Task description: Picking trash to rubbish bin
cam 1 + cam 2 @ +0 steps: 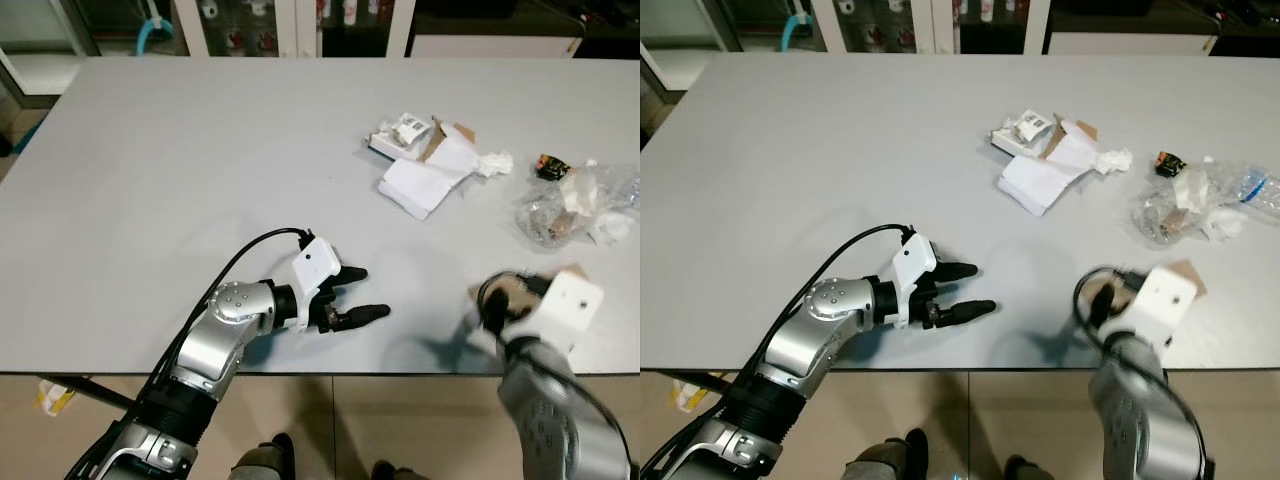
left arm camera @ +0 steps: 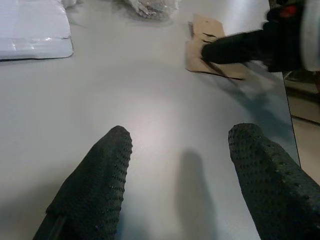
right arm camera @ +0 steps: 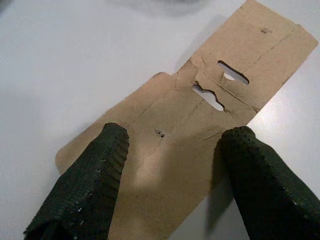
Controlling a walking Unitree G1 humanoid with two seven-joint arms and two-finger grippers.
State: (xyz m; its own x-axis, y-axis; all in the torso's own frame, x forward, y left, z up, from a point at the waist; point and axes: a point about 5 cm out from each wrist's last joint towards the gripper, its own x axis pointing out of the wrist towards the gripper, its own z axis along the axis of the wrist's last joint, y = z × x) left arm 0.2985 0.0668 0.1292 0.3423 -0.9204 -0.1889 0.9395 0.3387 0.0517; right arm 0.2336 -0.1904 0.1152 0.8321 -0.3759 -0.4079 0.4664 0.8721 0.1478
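The step in hand looks like the first pickup: the right gripper (image 3: 170, 175) hangs low over a flat brown card (image 3: 200, 125) near the lower right of the head views, its fingers spread to either side of the card and not yet closed on it. The card lies flat on the grey tabletop (image 1: 200, 150), so the next move calls for getting one finger under or against an edge; a straight pinch from above may just slide off the thin sheet.

The left gripper (image 1: 355, 293) rests low over the tabletop at lower centre, fingers spread and holding nothing.

The rest of the trash sits in the upper right: a white folded paper (image 1: 420, 183) with a small printed box (image 1: 400, 133) just behind it, a crumpled tissue (image 1: 493, 162) beside them, and further right a clear plastic bag (image 1: 560, 210) with scraps inside; what they are I cannot tell. A small dark wrapper (image 1: 550, 166) lies near it.
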